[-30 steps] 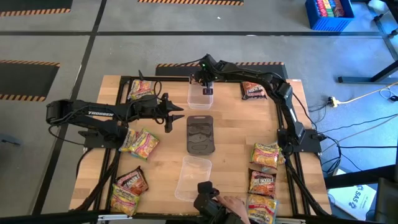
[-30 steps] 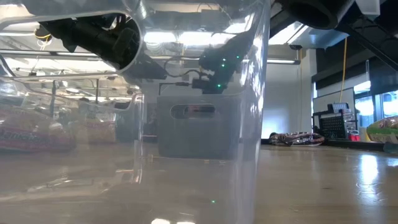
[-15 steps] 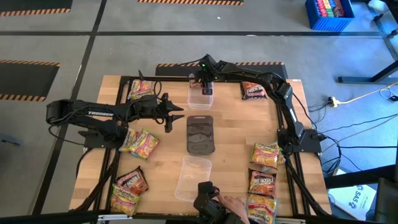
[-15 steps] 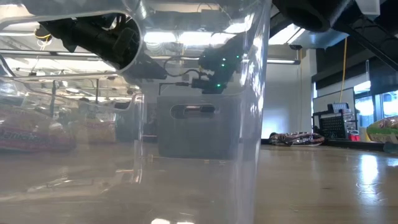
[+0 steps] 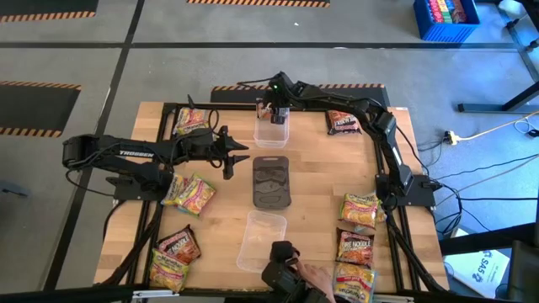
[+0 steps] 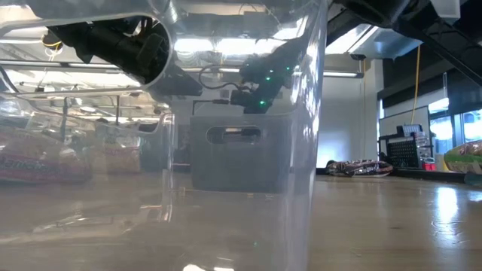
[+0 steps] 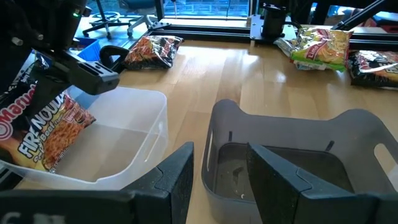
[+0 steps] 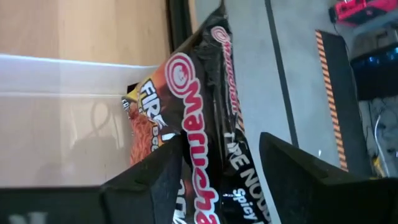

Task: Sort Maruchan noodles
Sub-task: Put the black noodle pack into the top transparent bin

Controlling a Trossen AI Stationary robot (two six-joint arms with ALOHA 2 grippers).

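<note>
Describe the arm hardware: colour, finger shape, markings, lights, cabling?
Both arms are black with jointed links. The left arm carries white lettering along its forearm. The right arm shows a green light near its wrist. The left gripper has two dark, flat, angular fingers; the right gripper looks the same. Black cables run along the frame.

A grey bin [image 5: 270,181] lay mid-desk [image 5: 312,227] between two clear trays [image 5: 271,130] [image 5: 260,240]. A blue crate [image 5: 445,18] stood on the floor.
</note>
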